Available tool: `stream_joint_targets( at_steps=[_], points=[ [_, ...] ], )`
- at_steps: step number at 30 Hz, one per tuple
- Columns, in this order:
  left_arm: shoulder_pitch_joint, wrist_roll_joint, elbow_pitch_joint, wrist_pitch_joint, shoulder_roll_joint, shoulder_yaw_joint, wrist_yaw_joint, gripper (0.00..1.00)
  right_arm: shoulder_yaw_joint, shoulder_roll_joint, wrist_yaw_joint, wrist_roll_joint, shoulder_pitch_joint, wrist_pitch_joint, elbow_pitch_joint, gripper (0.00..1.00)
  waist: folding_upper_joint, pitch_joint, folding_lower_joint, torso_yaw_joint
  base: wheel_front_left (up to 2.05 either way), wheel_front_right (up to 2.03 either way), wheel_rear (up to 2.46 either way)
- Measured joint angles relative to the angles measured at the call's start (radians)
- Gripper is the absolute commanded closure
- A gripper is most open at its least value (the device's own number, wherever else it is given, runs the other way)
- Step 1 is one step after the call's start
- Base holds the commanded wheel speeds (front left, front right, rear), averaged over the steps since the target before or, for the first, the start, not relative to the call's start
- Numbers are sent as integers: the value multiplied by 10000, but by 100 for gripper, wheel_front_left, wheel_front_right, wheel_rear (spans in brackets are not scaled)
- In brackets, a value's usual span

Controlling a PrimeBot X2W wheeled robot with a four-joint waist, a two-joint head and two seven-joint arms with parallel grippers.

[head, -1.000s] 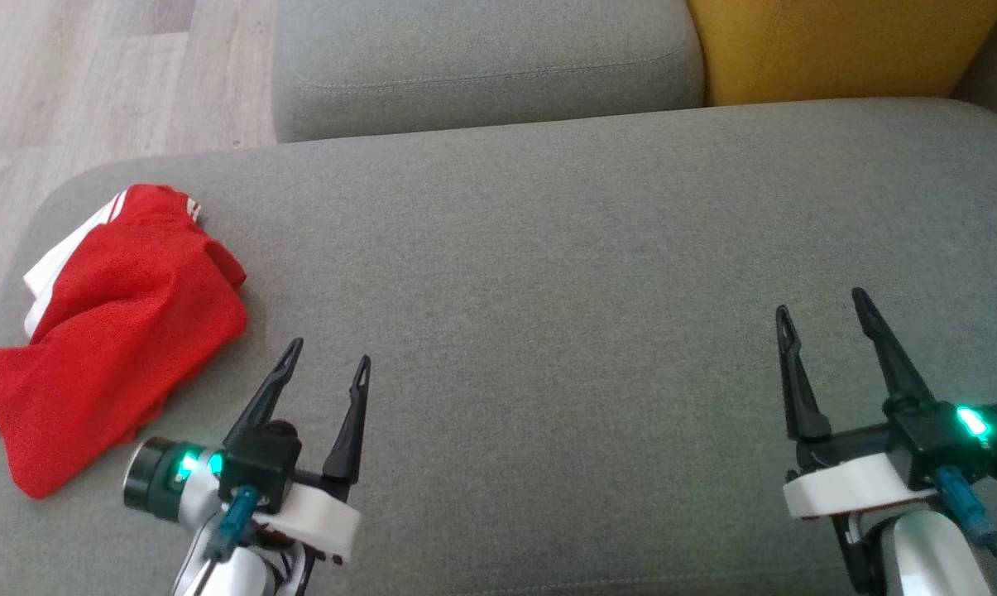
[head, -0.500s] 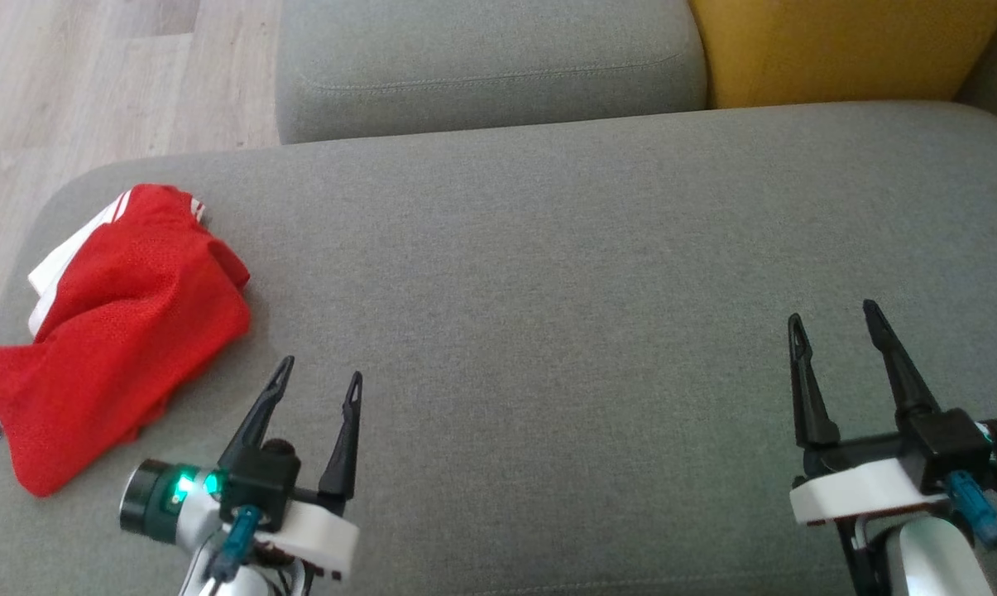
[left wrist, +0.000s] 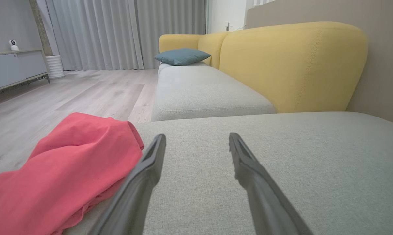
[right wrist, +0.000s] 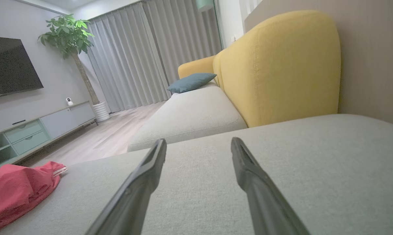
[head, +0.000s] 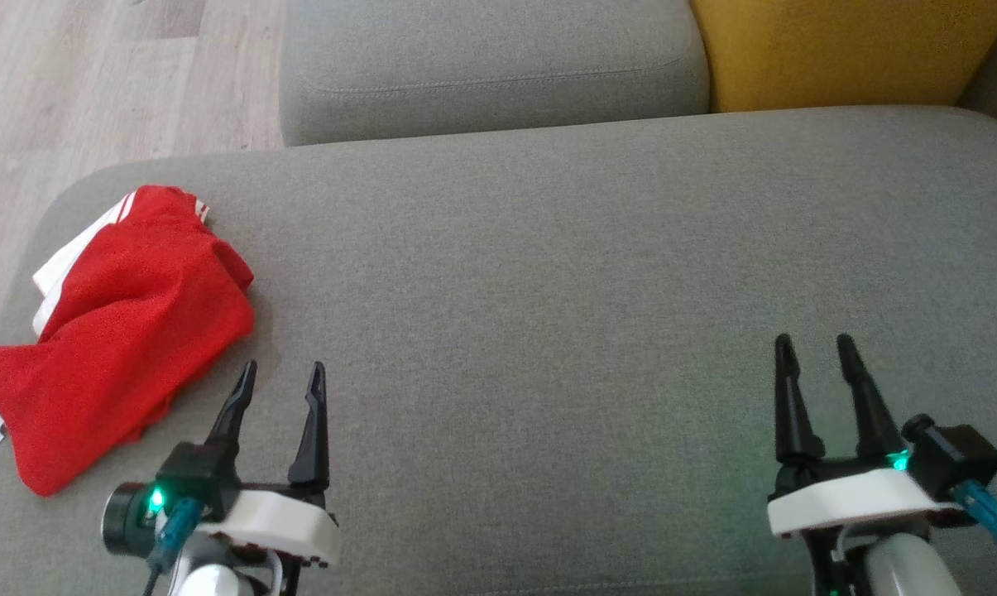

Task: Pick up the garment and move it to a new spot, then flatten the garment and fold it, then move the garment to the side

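A red garment [head: 126, 335] with white stripes lies crumpled at the left end of the grey sofa seat [head: 548, 273]. Just right of it and nearer to me, my left gripper [head: 281, 374] hovers open with nothing between its fingers. The left wrist view has the garment [left wrist: 59, 169] low on the left, beside the left finger. Far to the right, my right gripper [head: 812, 348] stands open and empty over bare cushion. From the right wrist view the garment [right wrist: 18, 192] shows at the lower left, well away from that gripper [right wrist: 198, 143].
Behind the seat lies another grey cushion [head: 490, 66] and a yellow backrest [head: 846, 45]. Wooden floor [head: 93, 83] runs past the seat's left edge. A blue pillow [left wrist: 182, 56] rests farther along the sofa, and a TV cabinet [right wrist: 36, 130] stands across the room.
Both grippers have drawn back toward me and lower in the head view; the left one also shifted left. The garment lies as before.
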Motion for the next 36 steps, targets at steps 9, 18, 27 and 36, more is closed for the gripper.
stream_joint_targets(
  at_steps=[9,18,27,36],
  points=[
    [4,196,311,0,-347,533,-487,0,255,-2,0,679,-4,0,462,0,0,-24,0,69,0,0,0],
    [3,364,439,0,-529,836,-671,0,318,-4,0,715,-3,0,539,0,0,-57,0,535,0,0,0],
    [27,635,579,0,-548,1193,-834,0,706,-4,0,828,39,0,546,0,0,-145,0,1767,0,0,0],
    [173,708,591,0,-512,1657,-895,0,1193,-4,0,999,236,2,602,0,0,-273,0,3162,0,0,0]
  ],
)
